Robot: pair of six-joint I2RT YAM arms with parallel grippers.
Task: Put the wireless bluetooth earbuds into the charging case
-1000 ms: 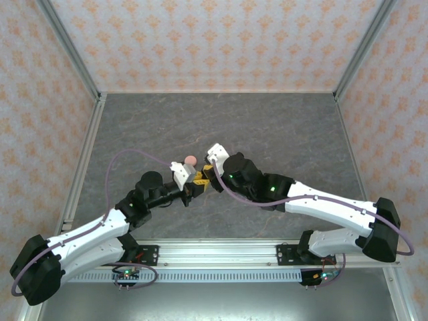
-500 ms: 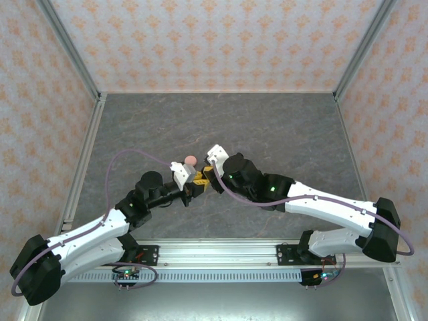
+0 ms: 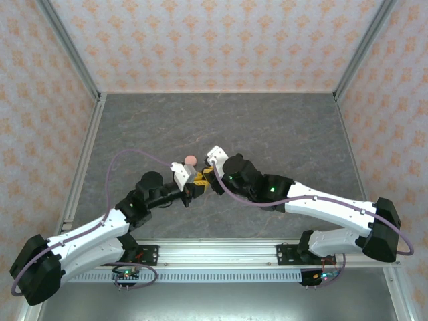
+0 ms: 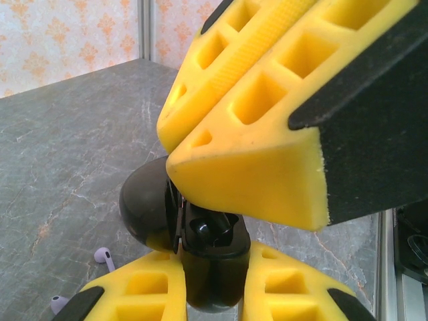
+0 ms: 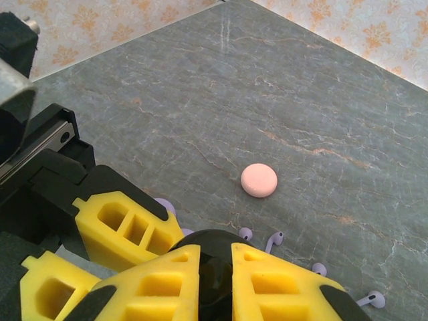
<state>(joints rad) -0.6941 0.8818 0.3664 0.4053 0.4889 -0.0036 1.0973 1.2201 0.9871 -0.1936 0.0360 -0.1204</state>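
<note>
Barely anything changing over last 1 second: 2 arms staying locked mid-table [image 3: 281, 127]. Left gripper [image 3: 196, 189] clamping black charging case [image 4: 210, 267]. Right gripper [image 3: 208, 179] closed, tip pressing at case; pinched bud unclear. Lilac earbuds [image 5: 274, 239] lying loose nearby. Insertion likely seating slowly.

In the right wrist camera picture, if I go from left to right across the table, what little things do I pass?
pink round disc → lilac earbud right beside the yellow fingers → another lilac earbud near the right edge
</note>
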